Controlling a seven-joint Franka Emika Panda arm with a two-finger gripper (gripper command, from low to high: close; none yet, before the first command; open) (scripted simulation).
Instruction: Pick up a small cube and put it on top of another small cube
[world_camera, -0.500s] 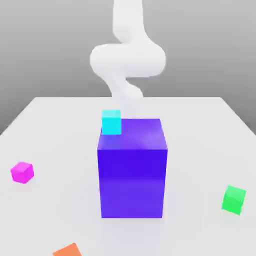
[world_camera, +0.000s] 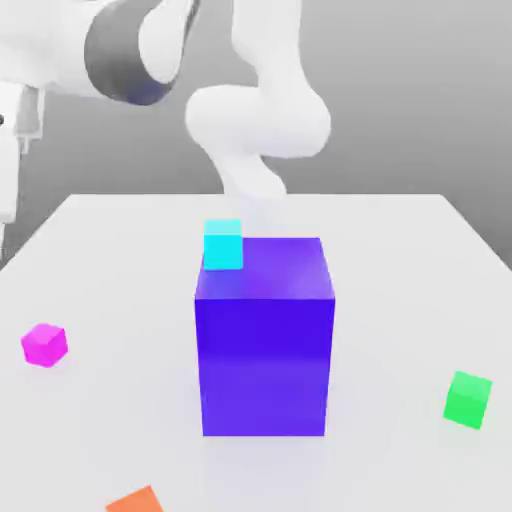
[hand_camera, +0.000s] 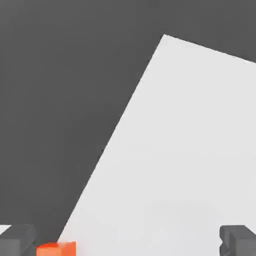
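Claw (hand_camera: 128, 241) wide apart, empty. Cyan cube (world_camera: 223, 245) atop purple-blue block (world_camera: 264, 345); magenta cube (world_camera: 45, 345) on worktop (world_camera: 390, 300)

- Your exterior view looks down at a slant across the surface (world_camera: 400, 300), facing the far edge and the arm's lower links (world_camera: 258, 120).
- It stands back far enough to give you the big purple-blue block (world_camera: 265, 350) whole, front face and top together.
- The outer part of the arm (world_camera: 60, 50) looms large at the exterior view's left, much nearer that camera than the lower links.
- Your hand view rides by the end effector (hand_camera: 128, 242) and looks steeply down past it, over a corner of the surface and the dark area beyond.
- An orange block (world_camera: 136, 501) is common ground for you: both views catch it, partly cut off, with some surface beside it.
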